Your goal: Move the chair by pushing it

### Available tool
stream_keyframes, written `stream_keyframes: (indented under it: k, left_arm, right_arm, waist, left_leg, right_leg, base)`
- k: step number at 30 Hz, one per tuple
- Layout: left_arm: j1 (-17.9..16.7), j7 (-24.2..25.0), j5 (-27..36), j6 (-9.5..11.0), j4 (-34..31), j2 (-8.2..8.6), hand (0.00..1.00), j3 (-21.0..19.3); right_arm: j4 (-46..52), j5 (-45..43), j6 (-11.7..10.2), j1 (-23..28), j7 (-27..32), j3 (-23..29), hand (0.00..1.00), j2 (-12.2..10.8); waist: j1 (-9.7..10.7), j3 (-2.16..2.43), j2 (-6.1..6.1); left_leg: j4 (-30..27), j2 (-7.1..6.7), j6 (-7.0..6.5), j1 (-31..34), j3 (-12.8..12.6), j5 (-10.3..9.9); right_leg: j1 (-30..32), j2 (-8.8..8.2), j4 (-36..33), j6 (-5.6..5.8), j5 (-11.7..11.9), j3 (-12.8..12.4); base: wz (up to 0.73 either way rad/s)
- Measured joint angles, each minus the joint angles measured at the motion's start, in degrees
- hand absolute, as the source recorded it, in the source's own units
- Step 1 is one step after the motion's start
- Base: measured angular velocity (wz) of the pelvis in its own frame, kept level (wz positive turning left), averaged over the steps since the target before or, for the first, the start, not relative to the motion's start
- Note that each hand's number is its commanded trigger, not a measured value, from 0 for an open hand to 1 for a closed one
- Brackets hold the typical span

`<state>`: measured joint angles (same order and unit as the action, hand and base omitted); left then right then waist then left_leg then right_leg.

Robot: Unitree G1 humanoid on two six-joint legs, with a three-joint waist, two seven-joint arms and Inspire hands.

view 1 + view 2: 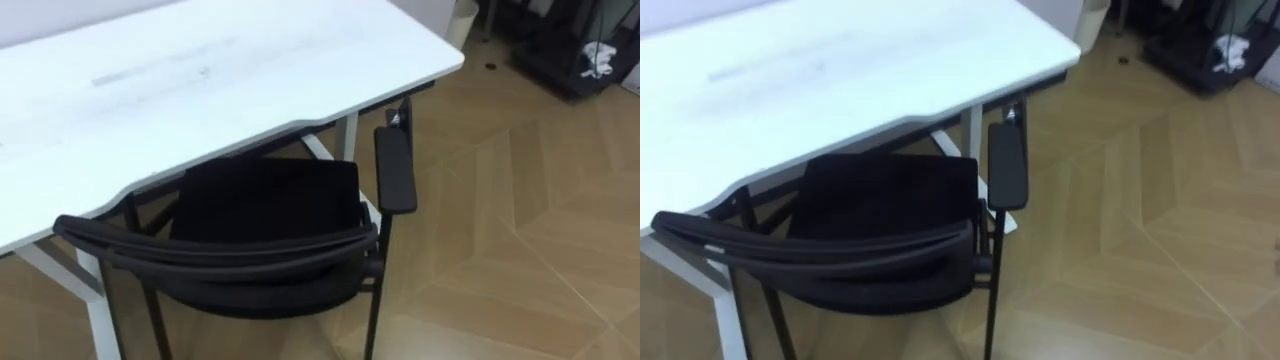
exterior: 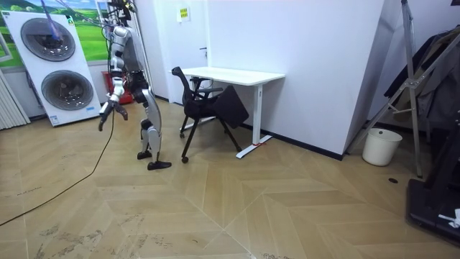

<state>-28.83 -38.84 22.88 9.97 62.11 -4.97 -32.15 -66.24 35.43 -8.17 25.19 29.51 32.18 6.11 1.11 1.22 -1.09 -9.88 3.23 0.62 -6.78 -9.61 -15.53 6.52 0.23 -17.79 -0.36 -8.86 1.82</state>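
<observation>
A black chair point(image 1: 265, 205) with a curved backrest point(image 1: 220, 250) and a flat armrest point(image 1: 395, 165) stands right below me, its seat front tucked a little under the edge of the white desk point(image 1: 200, 70). In the room view I stand just behind the chair point(image 2: 201, 101), on its left, facing the desk point(image 2: 237, 75). My right hand point(image 2: 108, 111) hangs by my side, behind me and apart from the chair, with its fingers relaxed and nothing in it.
Stacked washing machines point(image 2: 54, 65) stand behind me. A white bucket point(image 2: 381, 146) and a dark rack point(image 2: 431, 194) are at the far right. Bare wooden floor point(image 1: 520, 230) lies to the chair's right.
</observation>
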Motion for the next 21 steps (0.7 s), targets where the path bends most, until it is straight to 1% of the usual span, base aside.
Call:
stream_keyframes:
  k: [1, 2, 3, 4, 5, 6, 8, 9, 10, 11, 12, 13, 15, 17, 19, 21]
  left_arm:
    - [0.24, 3.29, 0.03, -1.24, 3.61, 0.02, 0.0, 1.77]
    - [0.19, 6.25, -0.05, -1.74, 6.0, -0.02, 0.0, 3.87]
    - [0.26, 7.59, -0.07, -2.19, 6.87, -0.08, 0.0, 5.28]
    - [0.7, 10.67, -0.1, -3.18, 8.37, -0.18, 0.0, 8.47]
    - [1.58, 13.81, -0.14, -4.14, 9.42, -0.18, 0.0, 11.08]
    - [2.15, 15.31, -0.22, -4.71, 9.82, -0.18, 0.0, 11.99]
    - [4.01, 20.96, -1.2, -6.28, 10.14, -0.44, 0.0, 15.62]
    - [4.71, 22.24, -1.19, -6.78, 10.1, -0.53, 0.0, 15.64]
    - [6.21, 24.61, -1.14, -7.96, 10.19, -0.75, 0.0, 16.31]
    - [7.44, 26.81, -1.13, -8.66, 10.16, -0.94, 0.0, 17.68]
    - [8.02, 27.78, -1.13, -8.9, 10.16, -0.92, 0.0, 17.92]
    - [9.13, 29.52, -1.11, -9.61, 10.15, -0.92, 0.0, 18.52]
    - [10.42, 31.33, -1.01, -10.63, 10.01, -0.83, 0.0, 19.1]
    - [11.39, 33.31, -0.92, -11.6, 9.0, -0.85, 0.0, 19.77]
    - [11.79, 34.64, -0.78, -12.42, 8.15, -0.84, 0.0, 20.13]
    - [12.67, 35.85, -0.42, -12.74, 7.78, -0.77, 0.0, 20.68]
  right_arm:
    - [-2.4, -0.56, 0.5, -0.76, -2.36, -1.82, 0.0, 0.02]
    - [-4.23, -1.81, 0.8, -1.56, -3.98, -3.72, 0.0, 0.02]
    - [-4.97, -2.56, 0.8, -2.01, -4.61, -5.14, 0.0, 0.04]
    - [-6.4, -4.58, 1.12, -3.25, -5.68, -7.96, 0.0, 0.13]
    - [-7.8, -6.94, 2.05, -5.28, -7.13, -9.85, 0.0, 0.24]
    - [-8.18, -7.82, 2.43, -6.26, -7.86, -10.57, 0.0, 0.24]
    - [-8.11, -9.17, 3.34, -9.04, -10.86, -12.97, 0.0, 0.26]
    - [-8.15, -9.2, 3.57, -9.75, -11.5, -13.22, 0.0, 0.25]
    - [-8.18, -9.05, 4.28, -11.07, -12.81, -13.71, 0.0, 0.26]
    - [-8.12, -8.79, 4.57, -11.92, -14.37, -14.87, 0.0, 0.3]
    - [-8.1, -8.81, 4.58, -12.15, -15.23, -15.3, 0.0, 0.3]
    - [-8.11, -8.93, 4.87, -12.51, -17.03, -15.4, 0.0, 0.3]
    - [-7.93, -9.0, 5.85, -12.62, -19.01, -15.77, 0.0, 0.34]
    - [-7.7, -8.95, 7.23, -12.61, -21.38, -17.45, 0.0, 0.31]
    - [-7.56, -8.71, 8.07, -12.57, -22.74, -17.58, 0.0, 0.24]
    - [-7.53, -8.8, 8.48, -12.66, -23.27, -17.88, 0.0, 0.1]
  waist:
    - [0.1, -0.05, -0.06]
    - [-0.03, -0.07, -0.02]
    - [0.01, -0.08, -0.04]
    - [0.13, -0.16, -0.24]
    - [0.14, -0.19, -0.3]
    - [0.15, -0.2, -0.32]
    - [0.28, -0.27, -0.51]
    - [0.28, -0.27, -0.51]
    - [0.31, -0.31, -0.6]
    - [0.34, -0.4, -0.73]
    - [0.41, -0.42, -0.8]
    - [0.51, -0.54, -1.03]
    - [0.61, -0.83, -1.39]
    - [0.65, -1.4, -1.58]
    - [0.82, -1.53, -1.6]
    - [1.07, -1.45, -1.36]
  left_leg:
    - [-0.23, -0.18, -0.24, -0.04, 0.07, -0.13]
    - [-0.34, -0.37, -0.48, -0.2, 0.14, -0.18]
    - [-0.34, -0.49, -0.6, -0.29, 0.21, -0.14]
    - [-0.34, -0.66, -0.8, -0.48, 0.36, -0.12]
    - [-0.34, -0.65, -0.94, -0.51, 0.35, -0.12]
    - [-0.34, -0.72, -1.02, -0.52, 0.35, -0.11]
    - [-0.33, -0.95, -1.11, -0.9, 0.24, -0.14]
    - [-0.32, -0.95, -1.12, -0.91, 0.22, -0.15]
    - [-0.22, -0.88, -1.12, -0.88, 0.22, -0.14]
    - [-0.08, -0.76, -1.11, -0.89, 0.2, -0.14]
    - [0.01, -0.71, -1.1, -0.89, 0.22, -0.13]
    - [0.23, -0.61, -1.09, -0.88, 0.29, -0.13]
    - [0.54, -0.52, -1.08, -0.87, 0.35, -0.13]
    - [0.89, -0.43, -1.07, -0.72, 0.35, -0.14]
    - [1.24, -0.43, -1.07, -0.66, 0.29, -0.14]
    - [1.17, -0.43, -1.08, -0.58, 0.31, -0.14]
  right_leg:
    - [-0.56, -0.07, 0.16, 0.29, 0.26, 0.01]
    - [-0.84, -0.19, 0.25, 0.46, 0.41, -0.08]
    - [-1.01, -0.25, 0.37, 0.57, 0.51, -0.08]
    - [-1.67, -0.31, 1.15, 0.76, 0.93, 0.03]
    - [-1.83, -0.41, 1.33, 0.85, 1.11, 0.06]
    - [-1.86, -0.45, 1.35, 0.92, 1.15, 0.04]
    - [-2.43, -0.41, 1.99, 1.04, 1.44, 0.12]
    - [-2.5, -0.39, 2.03, 1.03, 1.47, 0.19]
    - [-2.68, -0.27, 2.12, 0.97, 1.68, 0.31]
    - [-2.72, -0.13, 2.32, 0.9, 1.77, 0.35]
    - [-2.74, -0.08, 2.4, 0.89, 1.77, 0.39]
    - [-2.77, 0.06, 2.65, 0.88, 1.77, 0.38]
    - [-2.83, 0.25, 3.05, 0.87, 1.77, 0.38]
    - [-2.59, 0.39, 3.34, 0.89, 1.72, 0.37]
    - [-2.41, 0.45, 3.64, 0.92, 1.7, 0.37]
    - [-2.34, 0.49, 3.99, 0.95, 1.69, 0.38]
  base:
    - [0.0]
    - [0.04]
    - [0.04]
    - [0.03]
    - [0.0]
    - [0.0]
    - [0.0]
    - [0.0]
    - [0.0]
    - [0.0]
    - [0.0]
    - [0.0]
    - [0.0]
    - [0.0]
    - [0.0]
    - [0.0]
